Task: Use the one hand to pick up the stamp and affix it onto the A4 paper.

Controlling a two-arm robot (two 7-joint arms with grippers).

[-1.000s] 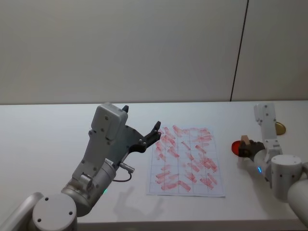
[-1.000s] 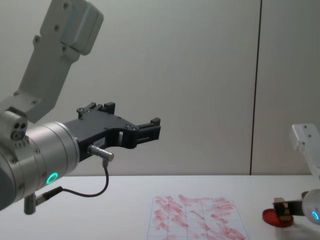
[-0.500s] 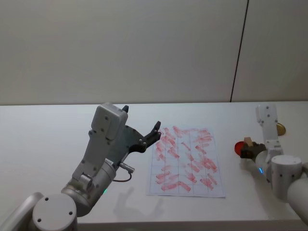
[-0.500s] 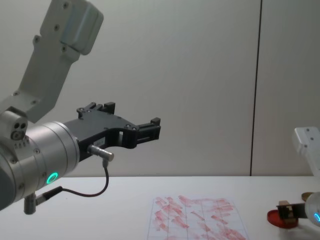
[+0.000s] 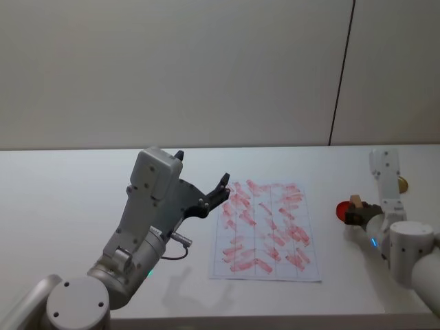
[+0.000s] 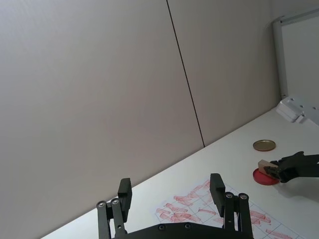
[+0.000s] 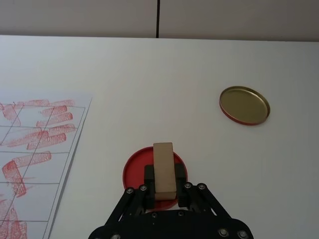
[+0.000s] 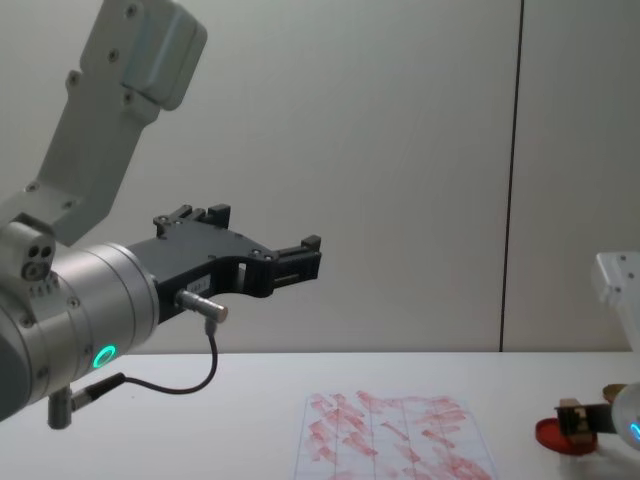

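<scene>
inking at right edge: slim black right gripper [image 5: 357,212] clamps small tan wooden stamp [image 5: 355,201] on round red pad [image 5: 342,209]; next, lift leftward onto red-marked white a4 paper [image 5: 268,237]. left gripper [image 5: 220,189] idles agape, centre-left.

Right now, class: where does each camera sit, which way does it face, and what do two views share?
Head view: high on the robot, facing forward and down at the table; both arms show.
Chest view: lower, facing across the table; the left arm shows large.
Left wrist view: behind the open left claw, facing the wall.
Right wrist view: behind the right claw, looking down at the stamp it holds at the red ink pad.
Shared: head and chest views both show the A4 paper.
</scene>
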